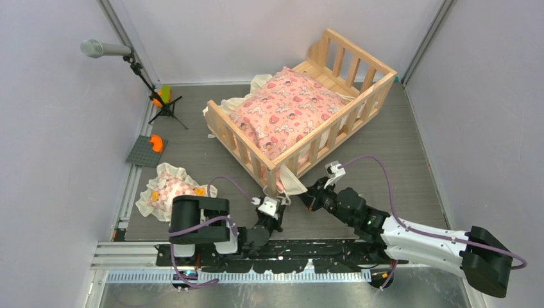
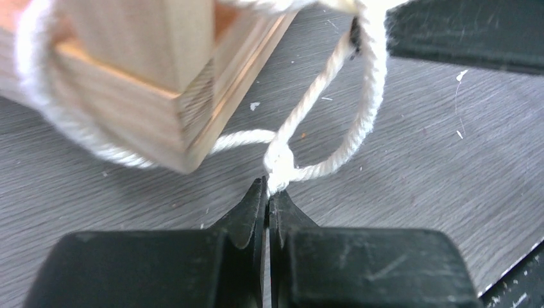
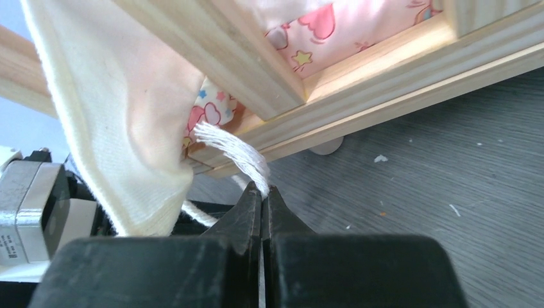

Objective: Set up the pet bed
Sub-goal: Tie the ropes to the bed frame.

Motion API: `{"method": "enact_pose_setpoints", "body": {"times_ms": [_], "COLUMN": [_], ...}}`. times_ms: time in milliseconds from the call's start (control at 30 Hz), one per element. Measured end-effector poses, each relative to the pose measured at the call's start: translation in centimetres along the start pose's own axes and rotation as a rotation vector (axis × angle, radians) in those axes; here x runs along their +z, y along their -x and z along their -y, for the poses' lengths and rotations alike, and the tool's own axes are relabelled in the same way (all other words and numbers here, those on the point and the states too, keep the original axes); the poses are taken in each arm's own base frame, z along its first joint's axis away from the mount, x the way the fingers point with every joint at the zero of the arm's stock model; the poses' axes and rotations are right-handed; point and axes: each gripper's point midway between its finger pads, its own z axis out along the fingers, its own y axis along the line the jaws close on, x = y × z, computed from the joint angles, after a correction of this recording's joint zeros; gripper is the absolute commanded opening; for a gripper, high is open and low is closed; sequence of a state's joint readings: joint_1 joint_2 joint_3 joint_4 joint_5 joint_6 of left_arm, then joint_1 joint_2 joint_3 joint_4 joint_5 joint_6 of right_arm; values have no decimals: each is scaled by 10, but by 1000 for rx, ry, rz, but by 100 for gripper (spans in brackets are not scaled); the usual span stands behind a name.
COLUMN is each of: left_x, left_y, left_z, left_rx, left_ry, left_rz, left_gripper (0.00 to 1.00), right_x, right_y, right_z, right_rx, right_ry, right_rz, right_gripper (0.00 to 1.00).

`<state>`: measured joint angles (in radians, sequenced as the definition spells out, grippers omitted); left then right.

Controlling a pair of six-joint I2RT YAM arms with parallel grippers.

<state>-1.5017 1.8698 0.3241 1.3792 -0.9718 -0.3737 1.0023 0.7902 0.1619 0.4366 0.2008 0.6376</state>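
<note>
**Item 1: your left gripper (image 2: pixel 267 192).** The jaws are pressed together. They pinch the white cord (image 2: pixel 362 122) right at its knot, which sits on the fingertips. Ahead and to the left of the tips, the cord passes round the corner post of the pet bed (image 2: pixel 141 83). Ahead and to the right, it forms a loop over the grey table (image 2: pixel 417 167).

**Item 2: your right gripper (image 3: pixel 262 194).** The jaws are closed, with the tips nipping the frayed cord end (image 3: pixel 234 151). That end rises up and to the left from the tips toward the bed's bottom rail. The cream frill (image 3: pixel 115 122) hangs just left of the fingers, draped down over the rail. The pink cushion (image 3: pixel 314 22) shows above the tips, inside the frame.

**Item 3: pet bed.** It stands on the table directly ahead of both grippers. Its near corner is just in front of your left gripper, with your right gripper just to that corner's right. The rest of the frame stretches away and to the right. The cushion lies inside it, and the frill spills out at the near corner.

**Item 4: small pillow (image 1: pixel 168 194).** It lies on the table well to the left of your left gripper, apart from the bed.

**Item 5: far left, beyond the pillow.** Here you have a grey plate (image 1: pixel 146 151) carrying an orange piece, and a microphone stand (image 1: pixel 157 96).
</note>
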Motion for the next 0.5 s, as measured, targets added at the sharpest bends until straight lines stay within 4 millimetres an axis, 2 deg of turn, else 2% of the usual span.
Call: {"method": "enact_pose_setpoints", "body": {"times_ms": [267, 500], "left_x": [-19, -24], "left_y": [2, 10], "left_z": [-9, 2], "left_rx": [-7, -23], "left_ry": [-32, -77], "left_rz": [-14, -10], "left_gripper": [0, 0], "right_x": [-2, -3], "right_y": [4, 2], "right_z": [13, 17], "right_rx": [-10, -14], "right_ry": [-71, -88], "right_rz": [16, 12], "right_gripper": [0, 0]}}
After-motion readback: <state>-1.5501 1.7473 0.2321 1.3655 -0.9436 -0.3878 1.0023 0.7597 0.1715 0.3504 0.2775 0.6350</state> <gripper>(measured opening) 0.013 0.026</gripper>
